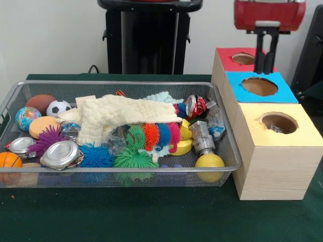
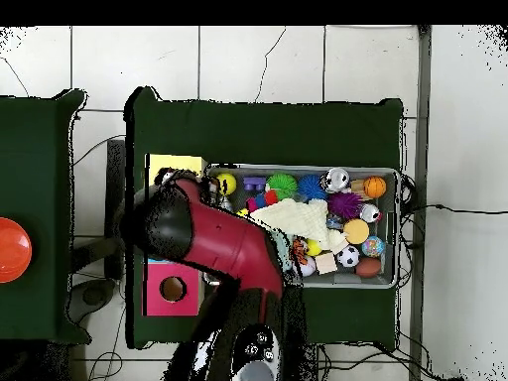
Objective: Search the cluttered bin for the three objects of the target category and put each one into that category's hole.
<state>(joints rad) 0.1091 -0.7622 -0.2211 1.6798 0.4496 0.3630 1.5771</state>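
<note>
A wire mesh bin (image 1: pixel 222 126) was set on a green table (image 1: pixel 151 217), filled with clutter. A cream knitted cloth (image 1: pixel 121 115) was draped across the middle of the heap. Beneath and around it were spiky rubber balls (image 1: pixel 132 159) in green, orange, blue and purple, a small soccer ball (image 1: pixel 58 107), a globe ball (image 1: pixel 27 118), a crushed red can (image 1: pixel 196 106), a silver can (image 1: pixel 60 154) and a yellow ball (image 1: pixel 209 161).

Just beside the bin, three wooden boxes were lined up, each with a round hole in its top: a yellow-topped box (image 1: pixel 303 133) nearest, a blue-topped box (image 1: pixel 282 93) in the middle and a red-topped box (image 1: pixel 224 58) farthest.

The gripper (image 1: pixel 266 65) was seen hanging over the yellow-topped box. Its two dark fingers (image 1: pixel 273 53) were fully closed, and nothing was gripped between them.

In the overhead view, the red arm (image 2: pixel 233 248) was stretched across the boxes.
</note>
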